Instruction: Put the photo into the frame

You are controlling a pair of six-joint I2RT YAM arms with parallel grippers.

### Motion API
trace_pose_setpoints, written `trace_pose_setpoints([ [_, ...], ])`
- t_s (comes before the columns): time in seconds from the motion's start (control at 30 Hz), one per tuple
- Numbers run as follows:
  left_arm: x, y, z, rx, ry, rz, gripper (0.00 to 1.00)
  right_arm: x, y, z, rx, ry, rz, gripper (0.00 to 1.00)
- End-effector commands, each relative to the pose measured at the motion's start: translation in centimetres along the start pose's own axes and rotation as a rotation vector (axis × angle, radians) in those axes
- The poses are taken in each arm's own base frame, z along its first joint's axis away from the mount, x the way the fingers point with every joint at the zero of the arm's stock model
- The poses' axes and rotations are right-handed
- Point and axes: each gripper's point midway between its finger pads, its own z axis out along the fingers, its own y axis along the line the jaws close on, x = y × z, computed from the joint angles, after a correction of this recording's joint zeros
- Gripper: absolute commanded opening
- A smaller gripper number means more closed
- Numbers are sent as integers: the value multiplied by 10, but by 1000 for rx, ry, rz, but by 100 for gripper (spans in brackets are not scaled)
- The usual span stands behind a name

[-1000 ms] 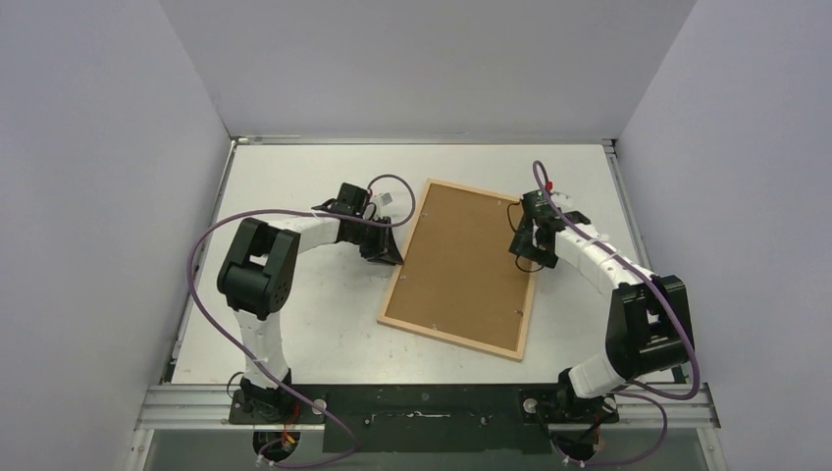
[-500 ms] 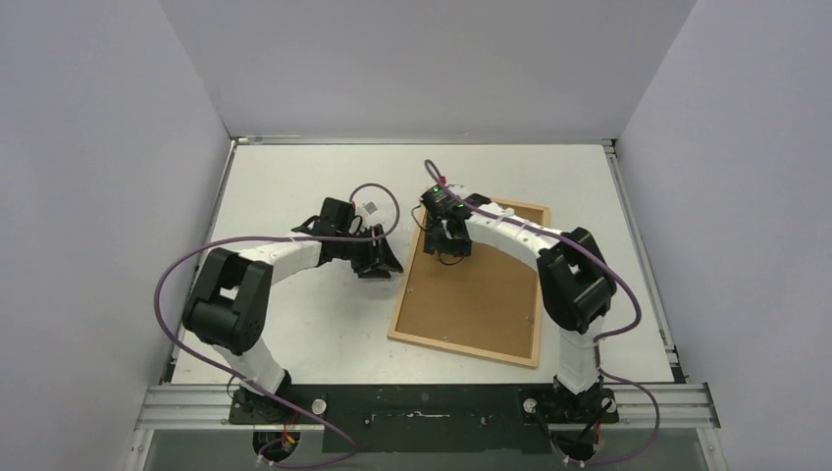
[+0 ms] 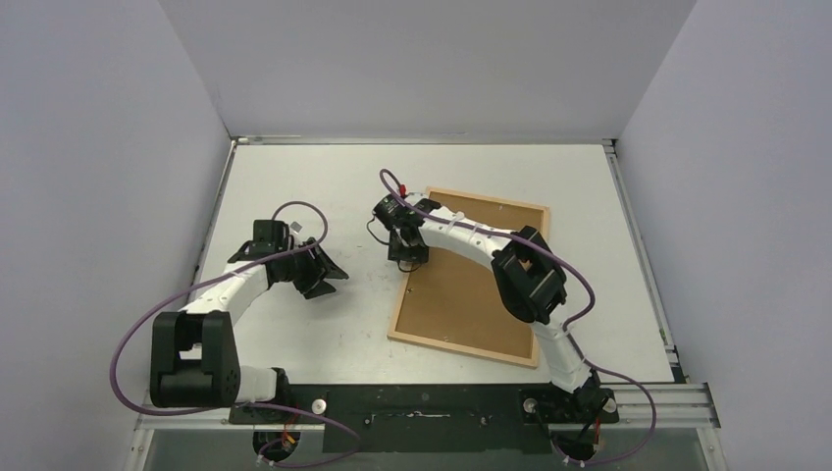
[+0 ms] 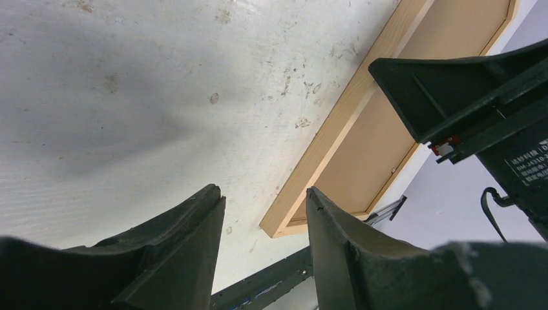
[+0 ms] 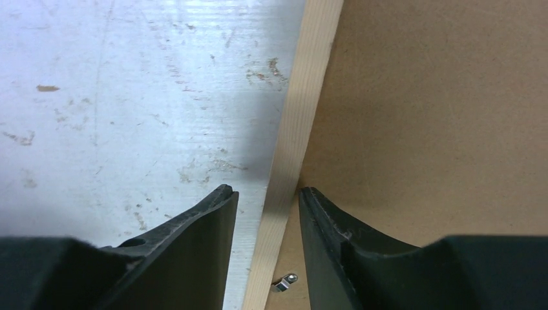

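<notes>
Table (image 3: pixel 294 186) is white and scuffed and fills the middle of the top view. Frame (image 3: pixel 464 347) lies flat on it right of centre, skewed, back side up, with the brown backing board (image 3: pixel 461 304) inside the pale bars. Right arm (image 3: pixel 471 234) lies across the board's upper part toward picture centre. Left arm (image 3: pixel 231 285) curls over the table at left, well apart from the frame. Right end effector (image 3: pixel 407 253) sits at the frame's left long bar, about midway along it. Wrist view: fingers spread, the bar running through the gap, one finger over the table and the other over the board. Can't tell if either touches the wood. Left end effector (image 3: pixel 331 282) is low over the table left of centre, fingers spread with nothing between. The frame's lower corner shows beyond its tips. Small metal clip (image 5: pixel 284 279) sits on the board just inside the bar, at the bottom of the right wrist view.
</notes>
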Motion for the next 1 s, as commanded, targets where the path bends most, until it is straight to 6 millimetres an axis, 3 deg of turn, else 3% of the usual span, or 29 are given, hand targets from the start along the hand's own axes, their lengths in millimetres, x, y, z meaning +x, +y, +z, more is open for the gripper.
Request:
trace_pose_setpoints([
  [0.0, 1, -6, -12, 35, -7, 23, 48, -8, -10, -10, 108, -43, -3, 40],
  [0.3, 3, -13, -17, 71, -17, 41, 48, -8, -9, -1, 173, -35, -25, 29],
  [0.6, 6, -13, -16, 78, 13, 64, 49, -5, -3, 5, 172, -10, -23, 26],
  [0.73, 8, -13, -15, 82, 18, 64, 49, -5, -3, 5, 170, -10, -21, 15],
  [0.87, 9, -18, -16, 117, 19, 78, 53, -15, 6, -8, 127, -40, -5, 1],
  [0.97, 8, -27, -17, 171, 15, 106, 60, -26, 17, -22, 71, -70, 20, 0],
])
